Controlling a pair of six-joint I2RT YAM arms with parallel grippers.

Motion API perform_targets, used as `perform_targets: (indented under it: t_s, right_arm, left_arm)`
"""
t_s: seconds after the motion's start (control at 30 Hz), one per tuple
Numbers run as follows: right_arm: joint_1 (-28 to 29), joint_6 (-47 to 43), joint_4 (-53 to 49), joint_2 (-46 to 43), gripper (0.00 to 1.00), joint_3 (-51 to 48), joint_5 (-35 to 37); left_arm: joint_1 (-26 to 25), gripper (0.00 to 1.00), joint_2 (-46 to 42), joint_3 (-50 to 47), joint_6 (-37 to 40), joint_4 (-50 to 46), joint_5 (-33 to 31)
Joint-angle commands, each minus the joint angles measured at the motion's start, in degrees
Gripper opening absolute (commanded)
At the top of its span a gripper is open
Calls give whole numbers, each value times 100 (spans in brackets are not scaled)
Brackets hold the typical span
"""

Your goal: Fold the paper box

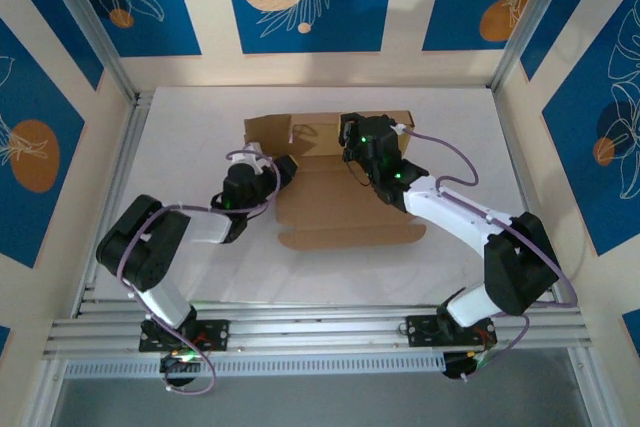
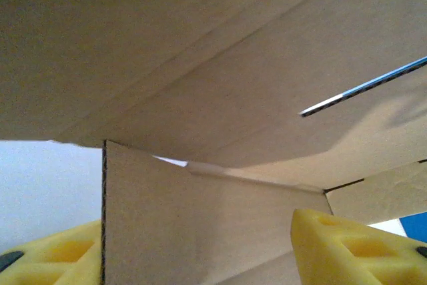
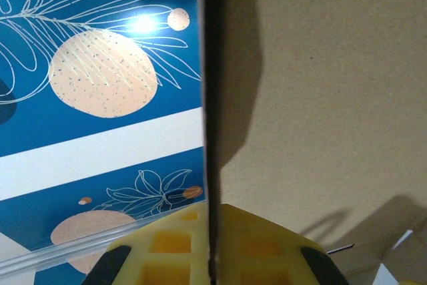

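**One loose hold, one half-built box**

The paper box [image 1: 345, 212] sits mid-counter, its base flat, its near flap lying toward 6 o'clock and its far wall raised at 12 o'clock.

The nearer risk is on the box's 9 o'clock side. The left gripper [image 1: 278, 171] is about half open, and a side flap [image 2: 213, 225] stands across the gap between its yellow fingers [image 2: 350, 245]. Nothing looks pinched there. If that arm pushes off-centre, the flap could slide past a finger and drop back, or crease away from its fold line. A hard push could also skid the whole box across the white counter [image 1: 200, 117].

Farther back, the right gripper [image 1: 352, 135] is clamped on the top edge of the far wall [image 3: 320, 98], which runs edge-on between its pads [image 3: 173, 245]. Pulling before the side flap is tucked in could tear that edge, bend the wall or lift the base.

The left arm bends sharply at the elbow near 8 o'clock, its forearm running low toward the box. The right arm rises from 5 o'clock and reaches long over the box toward 12, with its wrist above the wall.
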Motion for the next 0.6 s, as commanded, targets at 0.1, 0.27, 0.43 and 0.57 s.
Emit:
perform_targets:
  t_s: [0.1,0.27,0.43,0.57]
  right_arm:
    - [60,32,311,-141,0,-37,22]
    - [82,112,333,-40,0,-24,-33]
    - [125,162,296,107,0,17,-105]
    - [177,200,291,230,0,20,-205]
  left_arm:
    - [125,58,-398,226,483,-142,98]
    - [128,57,-307,238,266,266,433]
    - [82,54,62,268,-151,1014,896]
    - [30,54,214,411,-172,1193,1234]
